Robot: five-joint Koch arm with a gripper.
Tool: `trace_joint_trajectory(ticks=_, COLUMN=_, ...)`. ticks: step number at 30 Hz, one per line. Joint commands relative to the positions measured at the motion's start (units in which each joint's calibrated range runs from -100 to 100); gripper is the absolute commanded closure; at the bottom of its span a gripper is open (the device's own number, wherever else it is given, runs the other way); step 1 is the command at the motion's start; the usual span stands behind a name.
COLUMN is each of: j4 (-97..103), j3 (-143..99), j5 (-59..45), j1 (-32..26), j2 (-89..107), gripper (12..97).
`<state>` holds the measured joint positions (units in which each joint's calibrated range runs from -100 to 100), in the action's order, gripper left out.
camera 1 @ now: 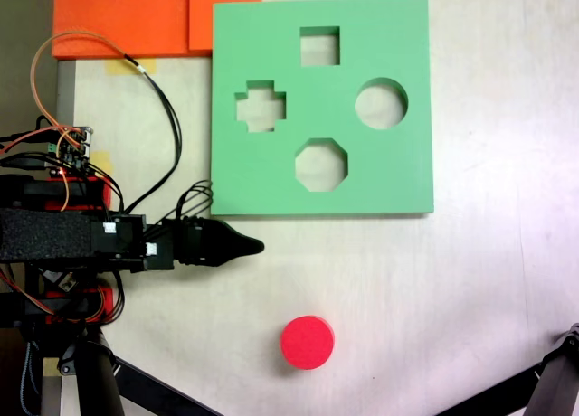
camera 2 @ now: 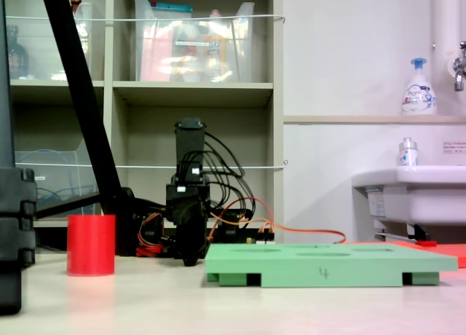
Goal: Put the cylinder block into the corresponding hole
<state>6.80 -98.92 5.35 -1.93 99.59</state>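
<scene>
The cylinder block (camera 1: 308,342) stands upright on the bare table, well apart from the green board (camera 1: 271,190) and untouched — nothing grasped yet. The gripper (camera 1: 255,246) lies just off the board's near edge, jaws one behind the other, so their gap cannot be told. The corresponding hole (camera 1: 381,104) sits beyond the octagonal cutout (camera 1: 321,165) — nothing blocks it.

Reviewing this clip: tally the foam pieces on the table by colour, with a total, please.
Red: 1, the short round foam cylinder block standing alone on the table.
Green: 1, the flat square foam board with four cutouts: square, cross, circular hole and octagon.
Orange: 2, flat orange foam slabs overlapping at the top left in the fixed view from above.
Total: 4
</scene>
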Motion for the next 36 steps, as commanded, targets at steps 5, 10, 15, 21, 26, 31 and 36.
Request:
trace_joint_trajectory(ticks=5, j4=-5.5, j3=-1.08, j5=-0.2, j1=-0.05, j2=0.41, gripper=59.5)
trace_joint_trajectory(ticks=10, j4=-5.5, j3=-1.08, j5=-0.2, j1=-0.05, j2=0.41, gripper=59.5)
trace_joint_trajectory(ticks=15, j4=-5.41, j3=-1.08, j5=-0.2, j1=-0.05, j2=0.41, gripper=59.5)
trace_joint_trajectory(ticks=21, j4=-5.5, j3=-1.08, j5=-0.2, j1=-0.05, j2=0.41, gripper=59.5)
trace_joint_trajectory(ticks=26, j4=-4.44, j3=-1.08, j5=-0.2, j1=0.0, j2=0.41, gripper=57.1)
trace_joint_trajectory(ticks=31, j4=16.45, j3=-1.08, j5=11.23, j1=2.05, j2=0.41, gripper=58.3)
trace_joint_trajectory(ticks=36, j4=43.89, j3=-1.08, j5=26.67, j1=2.2, j2=0.41, gripper=58.8)
